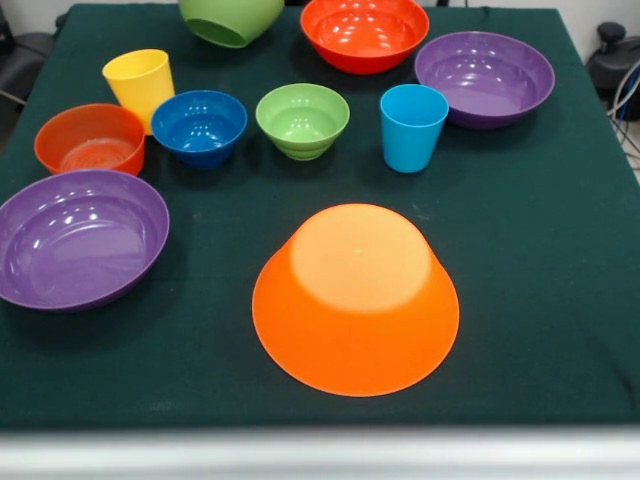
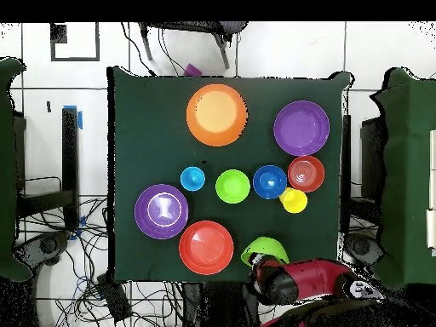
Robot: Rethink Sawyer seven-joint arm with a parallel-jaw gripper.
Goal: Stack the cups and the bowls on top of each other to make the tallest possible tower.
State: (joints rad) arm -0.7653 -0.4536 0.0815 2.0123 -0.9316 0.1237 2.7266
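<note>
The big orange bowl [image 1: 355,300] lies upturned near the table's front, with nothing on it. Behind it stand a row of a red-orange bowl [image 1: 90,140], the yellow cup [image 1: 139,86], a small dark blue bowl [image 1: 199,126], a small green bowl [image 1: 302,120] and the light blue cup [image 1: 413,125]. One purple bowl [image 1: 80,238] sits at the left and another [image 1: 485,77] at the right. A larger red-orange bowl [image 1: 365,32] is at the back. A large green bowl [image 1: 232,20] hangs tilted at the top edge, right by the arm's end [image 2: 285,281]. The gripper itself is hidden.
Dark green cloth [image 1: 540,250] covers the table. All bowls except the orange and the tilted green one stand upright and apart. Cables and chairs [image 2: 51,196] lie around the table on the floor.
</note>
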